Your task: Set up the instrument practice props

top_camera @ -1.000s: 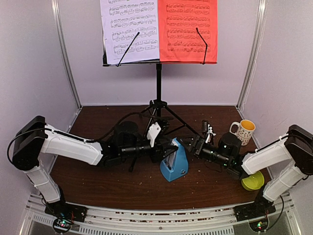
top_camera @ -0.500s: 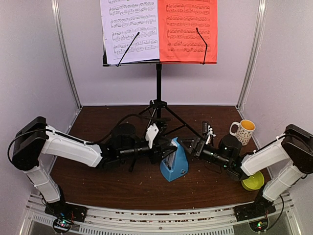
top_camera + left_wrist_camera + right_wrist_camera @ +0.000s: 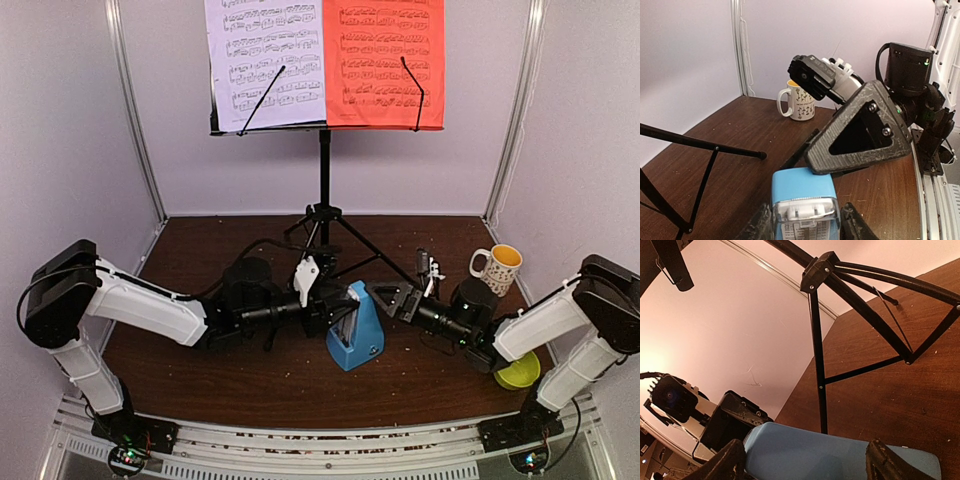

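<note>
The blue metronome (image 3: 356, 331) stands upright mid-table, its clear cover (image 3: 805, 214) facing my left wrist camera. My left gripper (image 3: 335, 308) is shut on it, with fingers (image 3: 758, 227) pressed to the two sides of the cover. My right gripper (image 3: 387, 298) comes from the right and is open. One of its fingers (image 3: 860, 131) rests over the blue top, and in the right wrist view the blue body (image 3: 810, 452) lies between the jaws. At the back, the black music stand (image 3: 324, 170) carries a white sheet (image 3: 265, 60) and a red sheet (image 3: 383, 60).
The stand's tripod legs (image 3: 345, 232) spread just behind the metronome and show as black legs (image 3: 700, 145) and a black hub with legs (image 3: 821, 270). A white mug (image 3: 497, 268) sits at the right. A yellow bowl (image 3: 517, 372) lies by the right arm's base. Walls enclose three sides.
My right gripper has slid slightly right, away from the metronome, and narrowed a little around its top. The left gripper has shifted slightly but keeps its hold. The metronome stays put.
</note>
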### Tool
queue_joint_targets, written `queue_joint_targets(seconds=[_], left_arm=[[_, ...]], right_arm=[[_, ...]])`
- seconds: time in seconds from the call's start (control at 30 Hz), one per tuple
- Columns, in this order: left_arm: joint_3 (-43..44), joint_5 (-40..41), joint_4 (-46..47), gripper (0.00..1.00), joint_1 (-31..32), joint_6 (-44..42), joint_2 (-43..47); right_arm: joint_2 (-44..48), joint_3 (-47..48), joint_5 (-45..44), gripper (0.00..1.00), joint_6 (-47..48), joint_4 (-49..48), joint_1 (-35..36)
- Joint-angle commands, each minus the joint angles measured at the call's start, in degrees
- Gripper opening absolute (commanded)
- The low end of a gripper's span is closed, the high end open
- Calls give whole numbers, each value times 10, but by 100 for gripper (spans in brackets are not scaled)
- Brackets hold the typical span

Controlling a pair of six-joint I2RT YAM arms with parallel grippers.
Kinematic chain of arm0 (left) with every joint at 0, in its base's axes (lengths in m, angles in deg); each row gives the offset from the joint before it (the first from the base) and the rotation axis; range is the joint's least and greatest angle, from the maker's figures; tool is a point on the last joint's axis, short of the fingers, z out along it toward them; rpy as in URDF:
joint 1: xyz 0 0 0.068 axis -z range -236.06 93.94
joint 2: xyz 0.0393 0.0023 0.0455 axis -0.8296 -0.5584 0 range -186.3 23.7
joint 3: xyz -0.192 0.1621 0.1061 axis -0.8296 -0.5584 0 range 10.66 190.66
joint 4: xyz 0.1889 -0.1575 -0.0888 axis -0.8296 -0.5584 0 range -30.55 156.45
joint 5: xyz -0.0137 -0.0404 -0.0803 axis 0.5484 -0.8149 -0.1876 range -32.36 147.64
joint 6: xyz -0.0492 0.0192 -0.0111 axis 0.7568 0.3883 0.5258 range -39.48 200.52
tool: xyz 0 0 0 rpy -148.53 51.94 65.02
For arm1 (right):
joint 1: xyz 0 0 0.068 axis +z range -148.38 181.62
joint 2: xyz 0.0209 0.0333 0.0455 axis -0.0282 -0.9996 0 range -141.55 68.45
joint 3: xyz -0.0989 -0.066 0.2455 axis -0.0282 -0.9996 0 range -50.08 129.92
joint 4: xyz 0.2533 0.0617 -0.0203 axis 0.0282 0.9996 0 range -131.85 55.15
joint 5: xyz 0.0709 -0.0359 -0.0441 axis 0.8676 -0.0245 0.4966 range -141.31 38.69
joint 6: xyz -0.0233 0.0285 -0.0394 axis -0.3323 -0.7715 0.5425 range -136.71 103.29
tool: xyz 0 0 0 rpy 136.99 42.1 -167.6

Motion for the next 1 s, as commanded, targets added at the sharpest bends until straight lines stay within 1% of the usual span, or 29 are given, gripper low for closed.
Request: queue_joint_targets(seconds=[0.0, 0.13, 0.3, 0.43, 0.57, 0.7, 0.9, 0.97], left_arm=[[-2, -18, 1, 11, -4, -27, -1], [11, -21, -1, 11, -4, -27, -11], [19, -21, -3, 10, -4, -26, -17], [24, -23, -5, 11, -4, -27, -21], [28, -24, -8, 10, -4, -27, -23], [29, -22, -9, 10, -4, -25, -23], [24, -20, -7, 10, -4, -25, -18], [12, -22, 10, 10, -4, -23, -13]], right_arm=[[-3, -24, 1, 84, 23, 89, -15], [22, -16, 18, 88, 6, 63, -14], [58, 8, 18, 90, 2, 83, -3], [68, 26, 16, 92, 2, 96, 1], [53, 37, 12, 92, -4, 92, 4], [15, 44, 8, 90, -14, 77, 8], [-33, 26, -6, 87, -29, 53, 9], [-37, 15, -22, 85, -31, 54, 9]])
